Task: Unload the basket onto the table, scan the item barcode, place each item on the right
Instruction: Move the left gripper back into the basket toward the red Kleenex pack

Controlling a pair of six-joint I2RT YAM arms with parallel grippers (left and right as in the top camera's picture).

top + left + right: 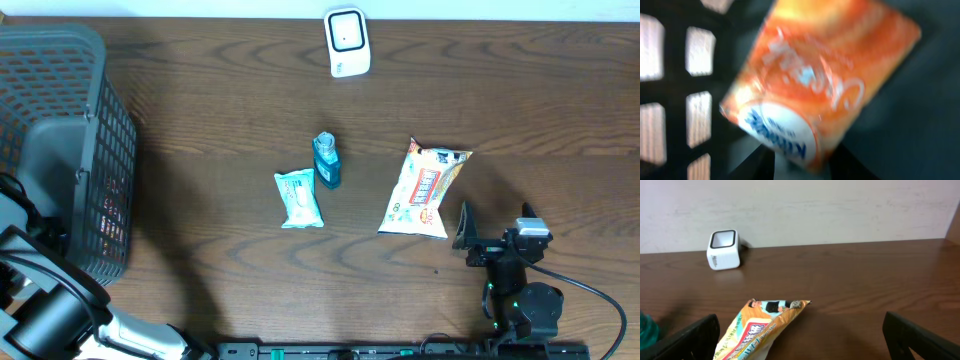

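One packet [299, 198], bottle [326, 160], bag [424, 190], scanner [347, 42] and basket [60, 150] on the tabletop [200, 120].
Right pincer [495, 232] apart; left pincer [805, 170], at one orange pack [830, 65], I cannot tell.

A dark brown wood-grain table [220, 110] spreads out in front of me. A dark grey plastic mesh basket [100, 120] stands at my far left, and a small white box-shaped barcode scanner [347, 42] sits near the far edge. Near the middle, a small teal plastic bottle [326, 160] sits just beside a flat teal-and-white sachet [299, 198], and a white-and-orange printed snack bag [425, 190] lies flat to their right.
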